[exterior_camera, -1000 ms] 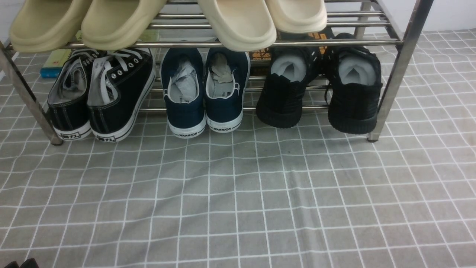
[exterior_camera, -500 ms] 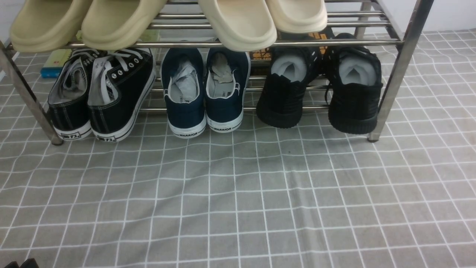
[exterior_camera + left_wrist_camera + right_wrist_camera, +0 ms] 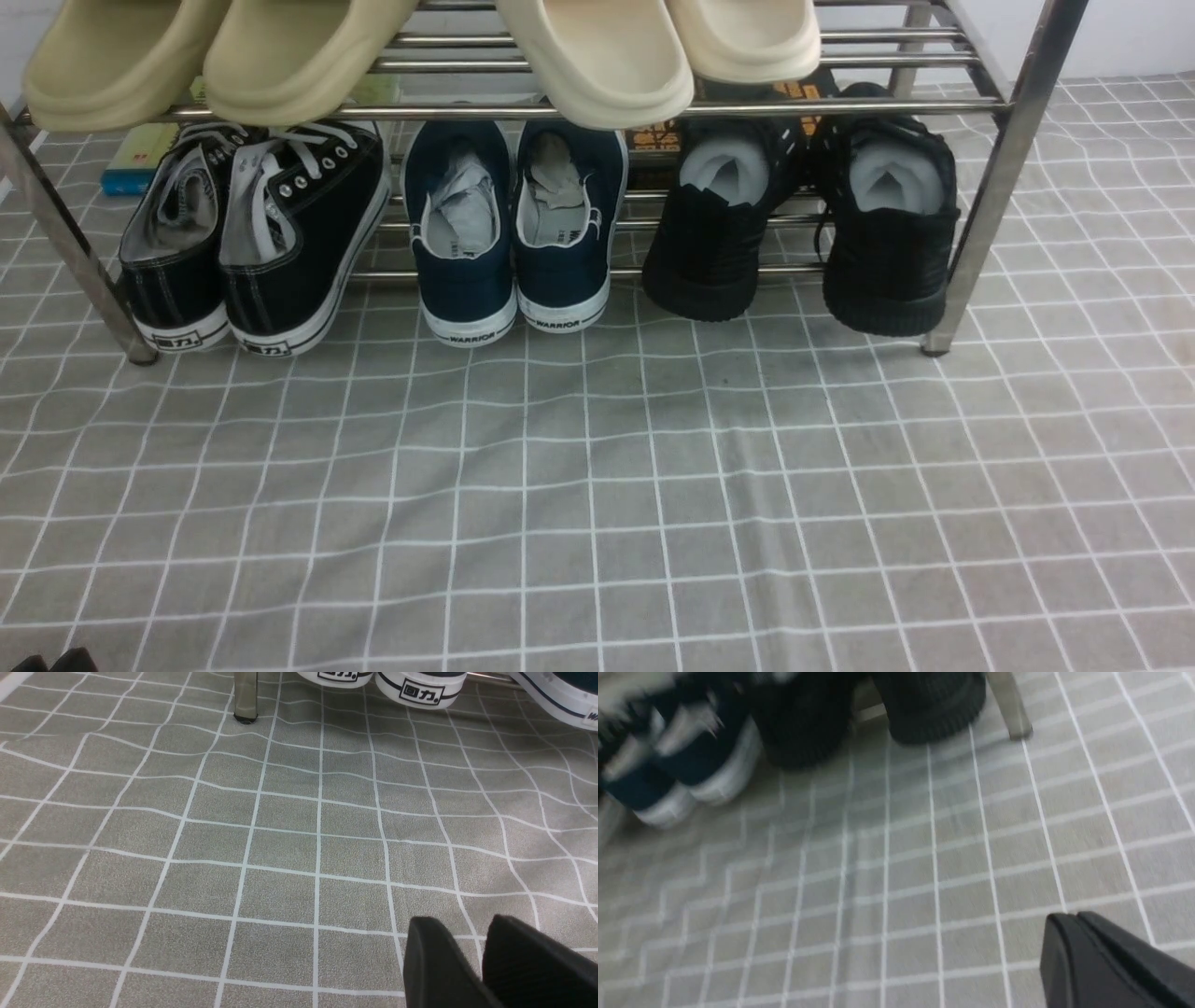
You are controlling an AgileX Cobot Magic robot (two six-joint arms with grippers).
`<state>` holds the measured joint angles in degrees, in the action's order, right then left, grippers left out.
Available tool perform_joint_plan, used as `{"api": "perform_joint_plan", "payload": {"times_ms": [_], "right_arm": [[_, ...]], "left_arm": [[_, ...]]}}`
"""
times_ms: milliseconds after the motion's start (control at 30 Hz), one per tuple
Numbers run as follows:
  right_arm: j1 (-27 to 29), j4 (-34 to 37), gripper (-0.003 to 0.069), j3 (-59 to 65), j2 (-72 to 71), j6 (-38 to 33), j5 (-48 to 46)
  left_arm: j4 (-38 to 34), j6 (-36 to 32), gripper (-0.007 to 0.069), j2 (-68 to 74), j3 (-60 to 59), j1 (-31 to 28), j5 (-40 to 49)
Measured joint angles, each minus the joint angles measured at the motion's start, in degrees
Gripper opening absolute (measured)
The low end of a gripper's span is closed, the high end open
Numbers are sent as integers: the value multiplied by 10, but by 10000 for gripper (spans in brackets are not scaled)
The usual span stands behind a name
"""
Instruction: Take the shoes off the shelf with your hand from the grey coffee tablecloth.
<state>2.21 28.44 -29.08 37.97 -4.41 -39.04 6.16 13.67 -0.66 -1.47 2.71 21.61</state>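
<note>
The shoes, two all-black knit sneakers (image 3: 714,238) (image 3: 892,247), stand heel-out on the right end of the lower rails of the silver shelf (image 3: 1004,159). The shelf stands on the grey coffee tablecloth (image 3: 597,485). In the right wrist view the shoes' ribbed heels (image 3: 934,704) (image 3: 803,728) are blurred, far ahead of my right gripper (image 3: 1069,919). That gripper is shut with nothing in it, above bare cloth. My left gripper (image 3: 467,931) hangs over the cloth with a narrow gap between its black fingertips, holding nothing. Its tips (image 3: 51,661) just show in the front view's corner.
Beige slippers (image 3: 597,65) fill the shelf's top rails. Black canvas sneakers with white soles (image 3: 252,243) and navy WARRIOR sneakers (image 3: 513,233) share the lower rails, left of the shoes. Shelf legs (image 3: 943,317) (image 3: 245,695) rest on the cloth. Books (image 3: 140,154) lie behind.
Nothing has moved in the front view. The right gripper's jaws have come together.
</note>
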Motion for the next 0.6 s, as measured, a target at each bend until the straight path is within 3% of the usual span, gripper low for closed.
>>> {"api": "perform_joint_plan", "payload": {"times_ms": [167, 300, 400, 433, 600], "right_arm": [[0, -17, 11, -104, 163, -32, -106], [-9, 23, 52, -206, 301, -124, -181], [-54, 28, 129, -272, 374, -167, -187], [-54, 27, 129, -276, 378, -168, -187], [-170, -27, 303, -429, 494, -142, -184]], "left_arm": [[0, 0, 197, 0, 0, 0, 0], [0, 0, 197, 0, 0, 0, 0], [0, 0, 197, 0, 0, 0, 0], [0, 0, 197, 0, 0, 0, 0], [0, 0, 197, 0, 0, 0, 0]]}}
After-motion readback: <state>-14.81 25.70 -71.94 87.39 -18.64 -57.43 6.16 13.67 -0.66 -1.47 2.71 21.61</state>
